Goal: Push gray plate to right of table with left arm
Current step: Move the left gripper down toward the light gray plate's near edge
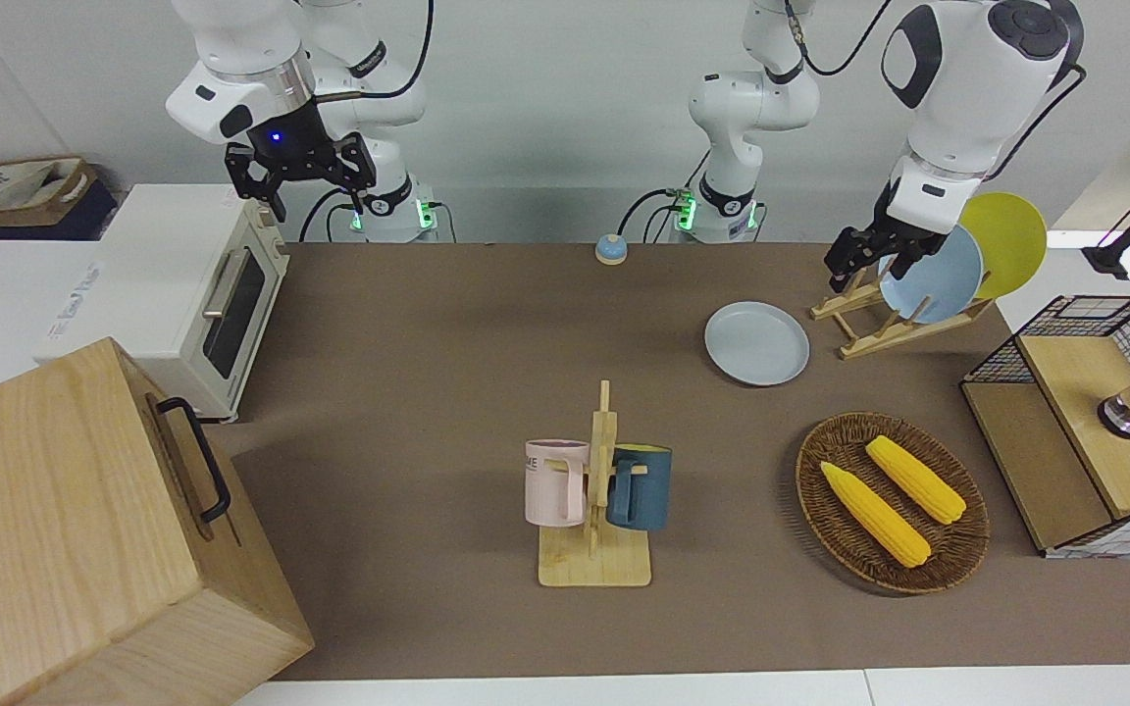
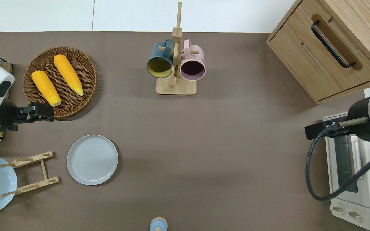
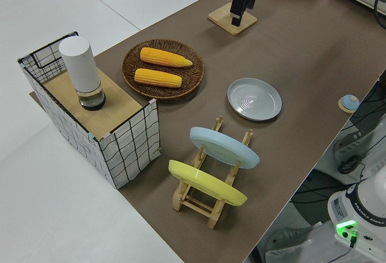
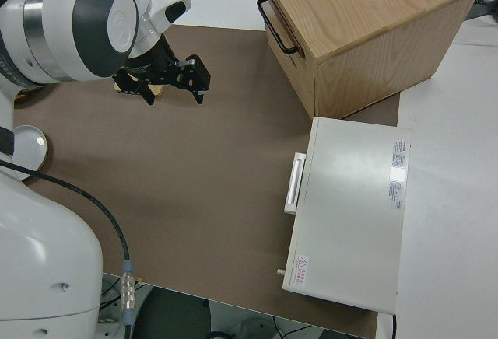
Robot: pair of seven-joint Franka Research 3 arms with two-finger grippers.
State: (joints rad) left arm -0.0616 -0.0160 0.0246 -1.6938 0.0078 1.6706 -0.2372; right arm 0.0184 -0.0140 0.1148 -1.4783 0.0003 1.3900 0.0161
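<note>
The gray plate [image 2: 92, 159] is lying flat on the tabletop [image 2: 220, 154], beside the wooden rack [image 2: 32, 173]. The left end effector [image 2: 40, 112] is hovering over the plate rack; I cannot tell its finger state. The right arm is parked.

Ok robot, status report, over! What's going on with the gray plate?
Left gripper up in the air, off the plate. Right arm parked. Gray plate flat on the table, beside the plate rack. Path toward the right arm's end open.

Pale gray plate [image 2: 92, 159] on the matte brown table [image 2: 223, 154]. Light-blue plate [image 1: 930, 274] and yellow plate [image 1: 1009, 240] on a pale wood rack [image 2: 32, 173]. Yellow corn [image 1: 873, 514] in a dark brown woven basket [image 1: 957, 540].
</note>
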